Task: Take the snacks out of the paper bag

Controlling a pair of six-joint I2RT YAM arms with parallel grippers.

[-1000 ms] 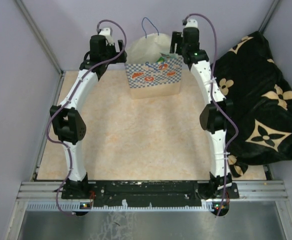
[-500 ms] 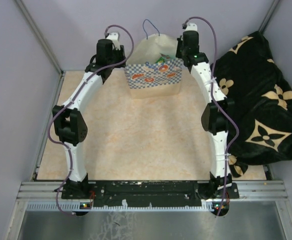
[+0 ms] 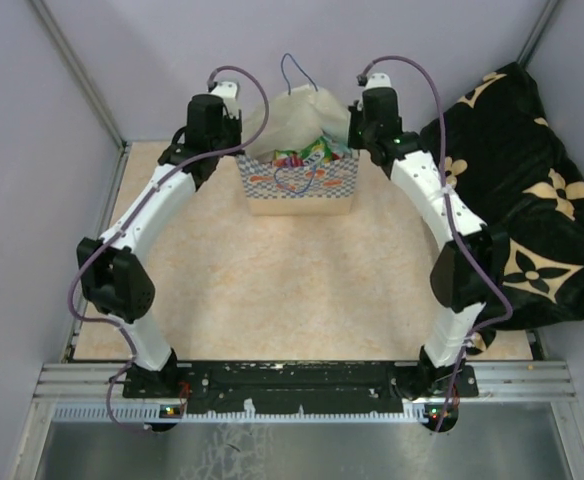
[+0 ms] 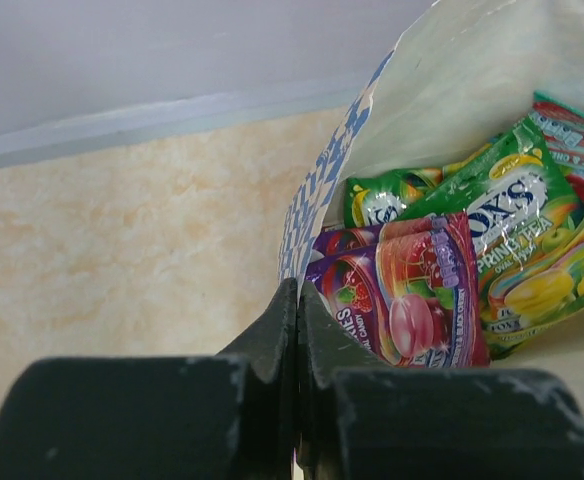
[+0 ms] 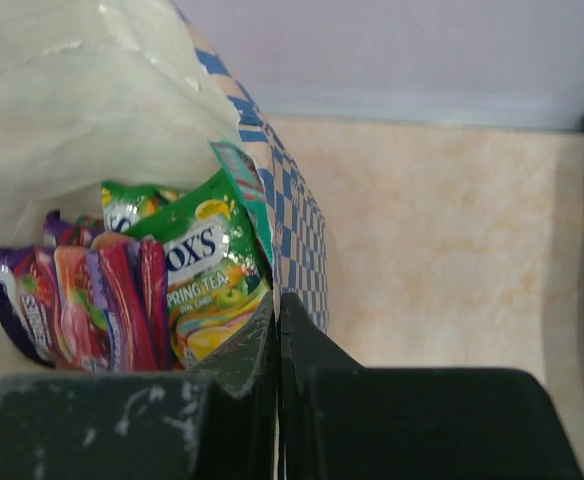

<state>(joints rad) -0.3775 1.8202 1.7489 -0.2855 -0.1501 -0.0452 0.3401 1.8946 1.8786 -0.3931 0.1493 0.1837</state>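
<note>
The paper bag stands at the far middle of the table with its mouth spread wide. Several snacks lie inside it. My left gripper is shut on the bag's left wall; in the left wrist view the checkered paper runs down into the closed gripper, beside a purple pouch and a green pouch. My right gripper is shut on the right wall; in the right wrist view the checkered wall meets the closed gripper, next to a green pouch and purple pouches.
A black cloth with tan flowers is heaped along the right side, close to the right arm's elbow. The bag's blue cord handle sticks up at the back. Purple walls close in the table behind and on both sides.
Both grippers have shut on opposite sides of the bag's rim. The bag's mouth has spread open and shifted slightly nearer, showing the pouches. Both elbows swung outward.
</note>
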